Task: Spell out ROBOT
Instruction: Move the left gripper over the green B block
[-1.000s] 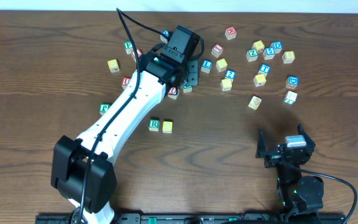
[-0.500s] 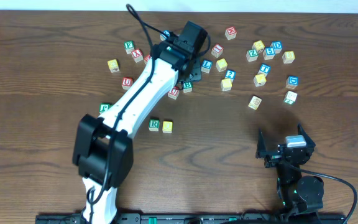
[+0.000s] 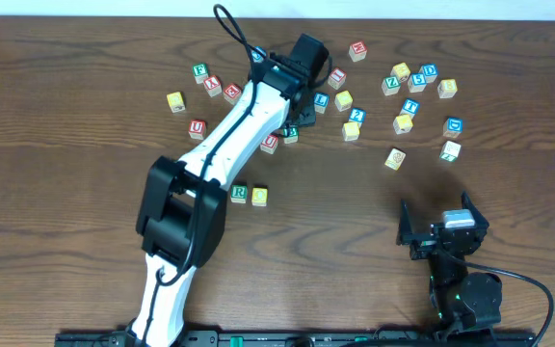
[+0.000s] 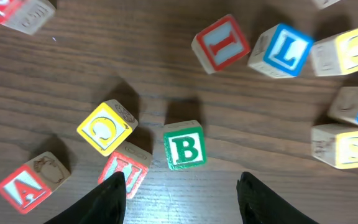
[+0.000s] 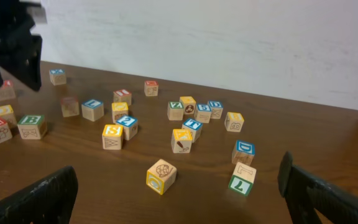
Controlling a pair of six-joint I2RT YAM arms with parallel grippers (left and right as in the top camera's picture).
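A green R cube (image 3: 239,193) and a yellow-faced cube (image 3: 259,196) sit side by side at mid-table. The green B cube (image 4: 184,144) lies flat on the wood, also visible in the overhead view as the B cube (image 3: 290,133). My left gripper (image 4: 182,196) is open just short of it, with nothing between the fingers. A yellow O cube (image 4: 106,127) lies left of the B, and a red-lettered cube (image 4: 126,171) touches it near my left finger. My right gripper (image 3: 441,220) stands open and empty at the front right.
Loose cubes are scattered at the back right, among them a blue L (image 4: 283,51), a red I (image 4: 221,43) and a green 7 cube (image 5: 241,183). A yellow cube (image 5: 161,176) lies nearest the right gripper (image 5: 178,190). More cubes sit at the back left (image 3: 200,70).
The left arm has stretched farther toward the back right, and its jaws have widened. The cubes and the right arm have stayed where they were.
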